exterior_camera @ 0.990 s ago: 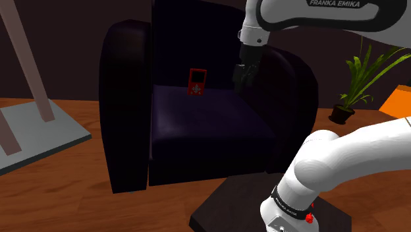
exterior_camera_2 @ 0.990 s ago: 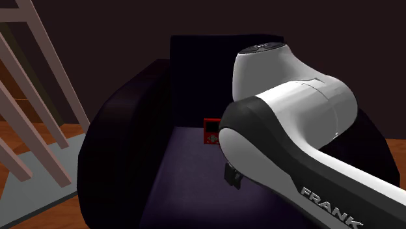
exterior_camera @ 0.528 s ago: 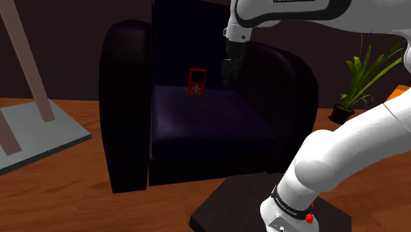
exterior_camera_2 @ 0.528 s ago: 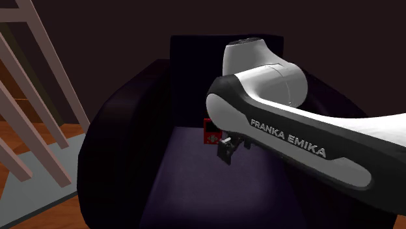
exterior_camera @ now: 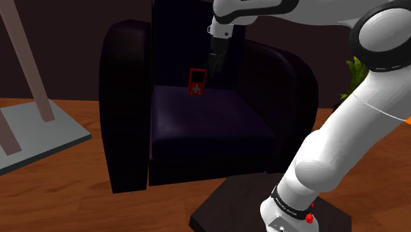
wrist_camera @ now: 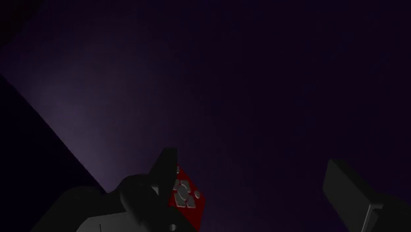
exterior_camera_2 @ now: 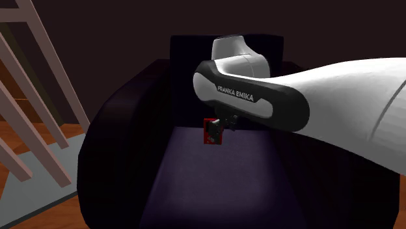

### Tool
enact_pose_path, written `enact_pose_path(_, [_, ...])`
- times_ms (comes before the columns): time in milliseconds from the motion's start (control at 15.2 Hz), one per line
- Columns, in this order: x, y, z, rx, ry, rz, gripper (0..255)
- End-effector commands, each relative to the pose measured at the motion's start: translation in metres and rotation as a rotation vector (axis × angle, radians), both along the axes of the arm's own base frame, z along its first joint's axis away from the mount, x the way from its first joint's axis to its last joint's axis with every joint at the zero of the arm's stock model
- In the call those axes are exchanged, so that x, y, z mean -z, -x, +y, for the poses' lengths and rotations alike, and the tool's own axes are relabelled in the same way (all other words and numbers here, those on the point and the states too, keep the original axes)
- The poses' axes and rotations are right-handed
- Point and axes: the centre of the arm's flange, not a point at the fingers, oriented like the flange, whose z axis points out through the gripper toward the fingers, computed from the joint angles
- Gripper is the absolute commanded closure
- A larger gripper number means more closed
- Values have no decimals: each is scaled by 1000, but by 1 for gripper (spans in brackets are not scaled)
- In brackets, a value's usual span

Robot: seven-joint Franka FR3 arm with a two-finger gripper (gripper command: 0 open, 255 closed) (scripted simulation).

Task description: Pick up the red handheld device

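The red handheld device (exterior_camera: 197, 82) stands upright against the backrest at the rear of the dark armchair's seat (exterior_camera: 204, 118). My black gripper (exterior_camera: 217, 66) hangs just to the shoulder view's right of it and slightly above, clear of it. From the second exterior view the gripper (exterior_camera_2: 218, 129) overlaps the device (exterior_camera_2: 209, 131). In the wrist view the fingers (wrist_camera: 158, 181) stand wide apart, open, and the device (wrist_camera: 186, 198) peeks out beside one finger, not clasped.
The dark armchair (exterior_camera: 125, 99) has tall armrests on both sides of the seat. A potted plant (exterior_camera: 352, 86) stands on the wooden floor at the shoulder view's right. Pale slanted beams (exterior_camera_2: 39, 97) and a grey mat (exterior_camera: 33, 135) lie at the left.
The gripper has travelled toward the shoulder view's left and a little up, from over the seat's right side to just beside the red device. The device has stayed put.
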Motion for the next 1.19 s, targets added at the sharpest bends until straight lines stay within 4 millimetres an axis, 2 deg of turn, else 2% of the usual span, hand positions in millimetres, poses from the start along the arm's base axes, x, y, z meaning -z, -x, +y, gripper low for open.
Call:
enact_pose_path(0, [1,-29,-4,-36,-8,1,0])
enact_pose_path(660, [7,-160,-14,-205,-49,3,0])
enact_pose_path(726, [8,-166,-14,-213,-51,3,0])
enact_pose_path(1122, [39,-166,-14,-213,-51,3,0])
